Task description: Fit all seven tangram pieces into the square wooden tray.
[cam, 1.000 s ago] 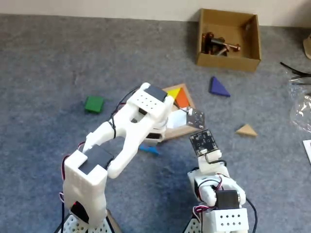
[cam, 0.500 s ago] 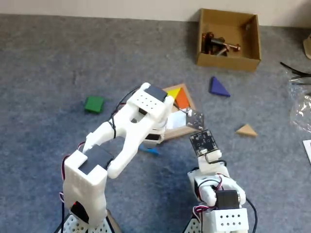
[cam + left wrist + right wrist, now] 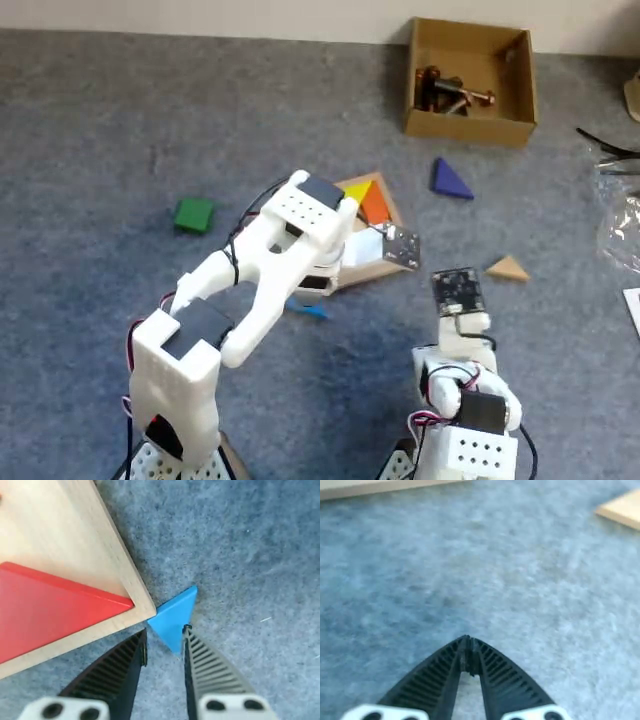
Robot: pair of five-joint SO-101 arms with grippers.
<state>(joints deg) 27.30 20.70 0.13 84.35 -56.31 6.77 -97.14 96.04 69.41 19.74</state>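
The square wooden tray lies mid-table with a yellow piece and an orange piece in it. In the left wrist view a red triangle sits in the tray's corner. A small blue triangle lies on the carpet against that corner. My left gripper is open, straddling the triangle's near tip. My right gripper is shut over bare carpet, holding nothing. A purple triangle, a tan triangle and a green square lie loose.
A cardboard box with metal parts stands at the back right. Cables and a plastic bag sit at the right edge. The tan triangle lies on the grey carpet ahead of the right gripper.
The right arm has swung to the right, away from the tray, towards the tan triangle. The left arm has stayed put over the blue triangle.
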